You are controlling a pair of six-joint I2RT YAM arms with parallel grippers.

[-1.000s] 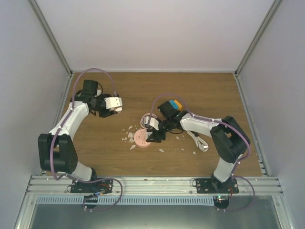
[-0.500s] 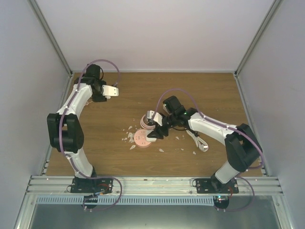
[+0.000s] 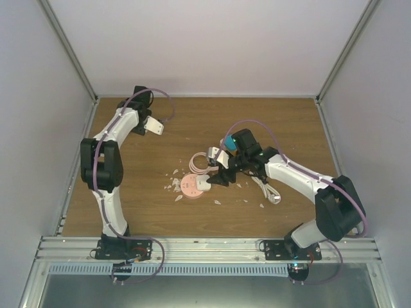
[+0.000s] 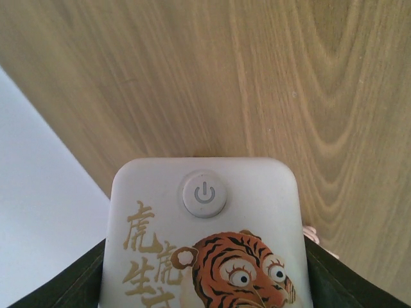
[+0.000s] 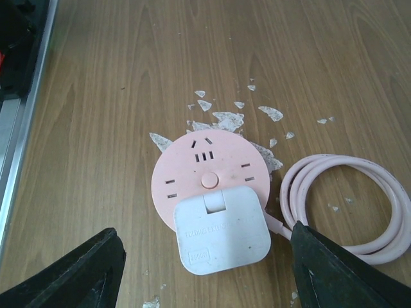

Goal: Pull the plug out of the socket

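Note:
A round pink socket (image 5: 205, 163) lies flat on the wooden table, with a white square plug (image 5: 221, 234) seated on its right half. My right gripper (image 5: 205, 231) is open and hovers above and to the right of the plug, one black finger (image 5: 70, 273) on each side and clear of it. In the top view the socket (image 3: 187, 187) and plug (image 3: 203, 185) sit mid-table beside the right gripper (image 3: 217, 177). My left gripper (image 4: 205, 282) is shut on a white box with a tiger print and a power button (image 4: 203, 194), held at the far left (image 3: 154, 126).
The socket's pink cable (image 5: 350, 205) lies coiled beside it. White flakes (image 5: 218, 119) are scattered around the socket. A white cable (image 3: 270, 190) lies under the right arm. A metal rail (image 5: 22, 115) runs along the table edge.
My left arm has swung toward the far left corner with the white box in its grip. My right gripper has shifted slightly right, rising away from the socket and plug.

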